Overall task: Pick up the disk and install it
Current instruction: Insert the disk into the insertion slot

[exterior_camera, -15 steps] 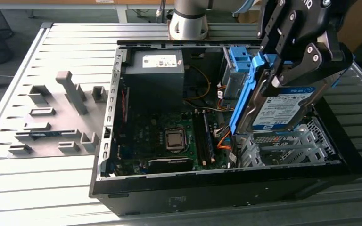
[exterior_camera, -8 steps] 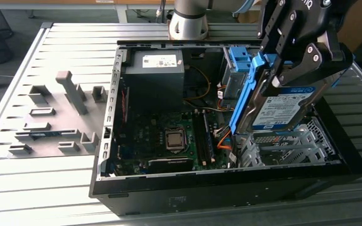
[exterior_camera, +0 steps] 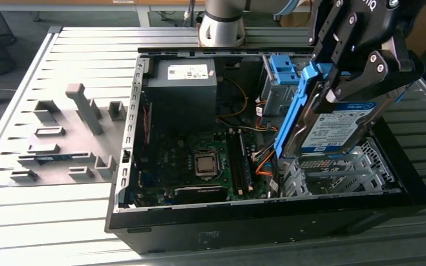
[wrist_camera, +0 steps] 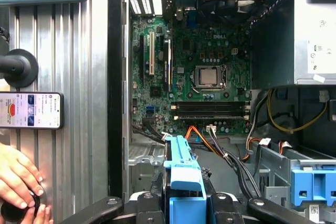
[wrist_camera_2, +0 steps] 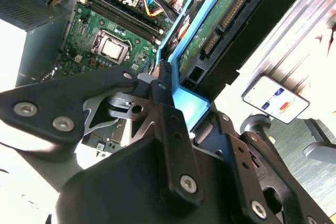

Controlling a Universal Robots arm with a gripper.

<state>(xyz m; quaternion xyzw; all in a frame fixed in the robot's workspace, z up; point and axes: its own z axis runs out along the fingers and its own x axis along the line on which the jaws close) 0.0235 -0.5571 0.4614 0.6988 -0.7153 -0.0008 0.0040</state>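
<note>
Jaws of your gripper (exterior_camera: 336,83) are clamped on the disk (exterior_camera: 339,124), holding it tilted above the open computer case (exterior_camera: 272,227).

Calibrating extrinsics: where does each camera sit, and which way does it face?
Exterior view: off the arm, looking down into the open case; shows the arm base and the fingers clamping the disk.
First wrist view: on the wrist, looking down at the motherboard past the fingers; a person's hand shows outside the case.
Second wrist view: on the wrist, looking slantwise along the fingers at the disk's underside.
Shared: both wrist views show motherboard, disk and phone.
</note>
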